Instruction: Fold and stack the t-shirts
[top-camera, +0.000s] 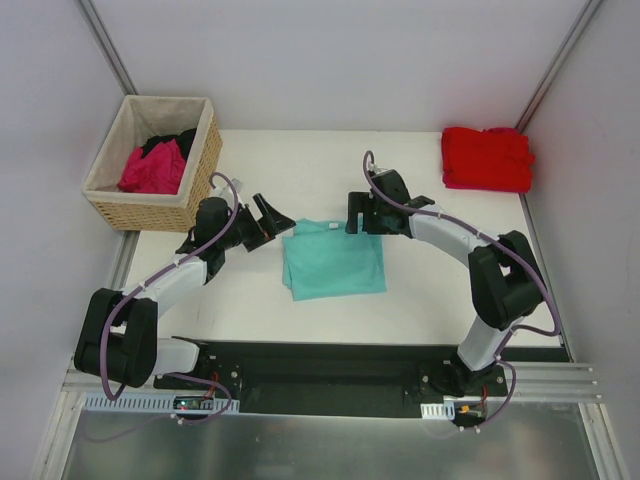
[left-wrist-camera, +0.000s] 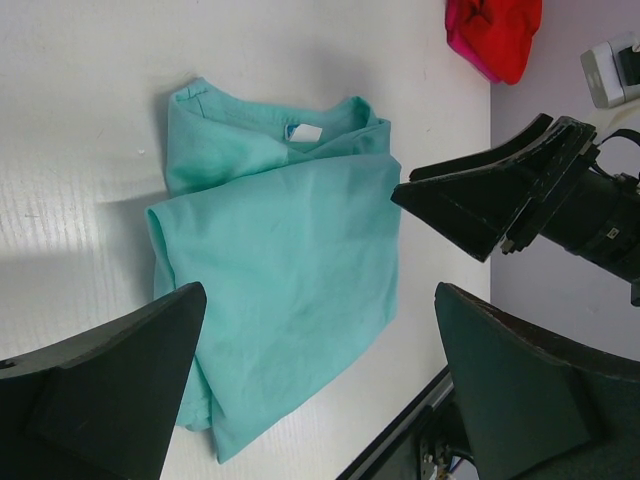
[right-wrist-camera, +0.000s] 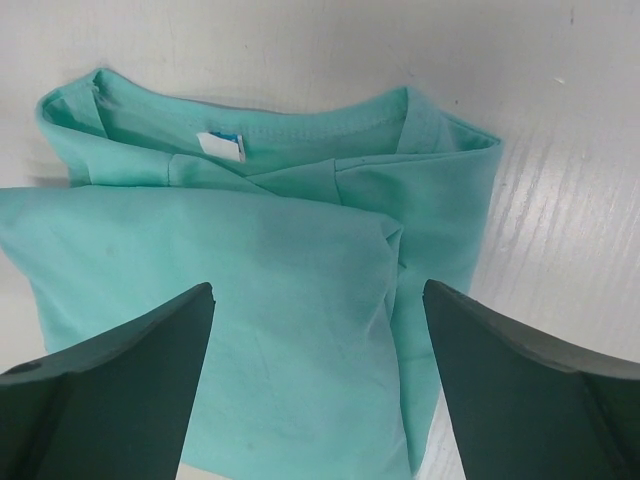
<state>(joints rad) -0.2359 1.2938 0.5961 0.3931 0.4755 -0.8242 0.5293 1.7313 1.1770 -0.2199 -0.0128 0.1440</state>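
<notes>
1. Teal t-shirt (top-camera: 333, 262) lies folded on the white table (top-camera: 420, 290), about mid-way btwn the two arms; collar edge and white neck label (right-wrist-camera: 222, 146) face the far side.
2. Left gripper (top-camera: 270, 218) — fingers spread wide, nothing in them; it sits just off the shirt's far-left corner; in the left wrist view the cloth shows in the gap btwn its fingers (left-wrist-camera: 120, 380), not pinched.
3. Right gripper (top-camera: 362, 215) — also spread apart and holding nothing; it is at the shirt's far-right corner; in the right wrist view the collar and folded front lie past and btwn the fingers (right-wrist-camera: 520, 370).
4. Whether either tip touches the cloth: can't tell.
5. Red t-shirt (top-camera: 487, 158) lies folded at the far-right corner of the table, well apart.
6. Magenta t-shirt (top-camera: 153, 170) and black t-shirt (top-camera: 165, 142) are bunched in the basket (top-camera: 150, 205) at far left.
</notes>
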